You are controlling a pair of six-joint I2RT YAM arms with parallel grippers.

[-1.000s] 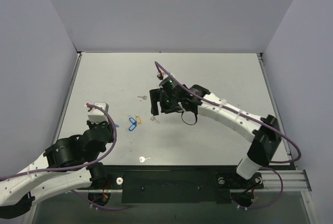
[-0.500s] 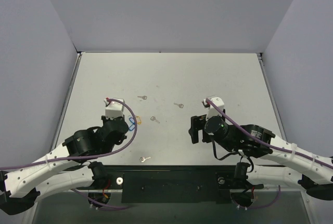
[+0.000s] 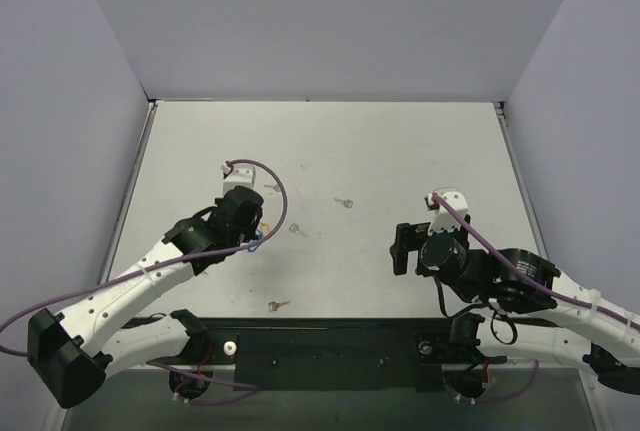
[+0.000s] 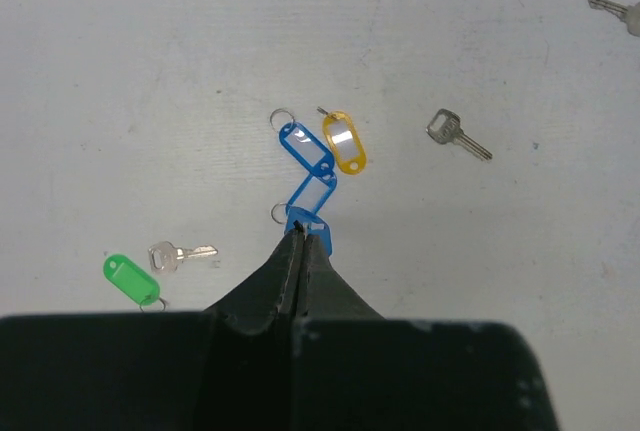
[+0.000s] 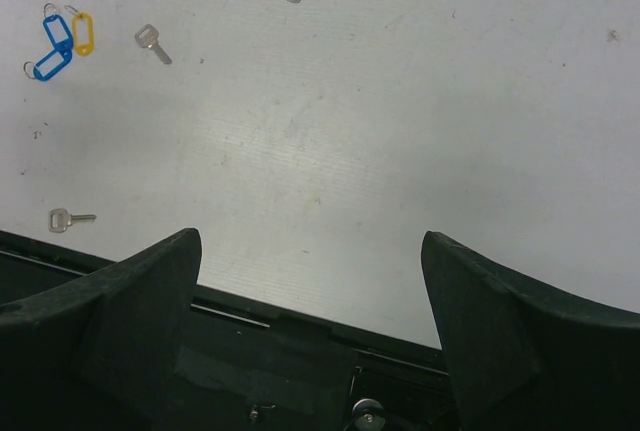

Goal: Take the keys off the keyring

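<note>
Two bright-blue tags with thin rings lie touching end to end in the left wrist view, the far one (image 4: 305, 146) and the near one (image 4: 312, 201). My left gripper (image 4: 300, 236) is shut, its tips holding a third blue tag above the table. From above it (image 3: 250, 226) covers the tags, with a sliver of blue (image 3: 257, 242) showing. Silver keys lie loose: one right of the tags (image 4: 460, 134) (image 3: 297, 229), two farther off (image 3: 272, 188) (image 3: 344, 202). My right gripper (image 5: 310, 291) (image 3: 403, 248) is open and empty, far to the right.
An orange-yellow tag (image 4: 343, 141) lies against the far blue tag. A green tag (image 4: 128, 276) and a silver key (image 4: 182, 254) lie left of my left fingers. A pale-headed key (image 3: 277, 304) lies near the table's front edge, by the black base rail (image 3: 330, 351).
My left arm has swung forward and right until its shut gripper is over the blue tags. My right arm has drawn back from the tags to the near right, uncovering a key.
</note>
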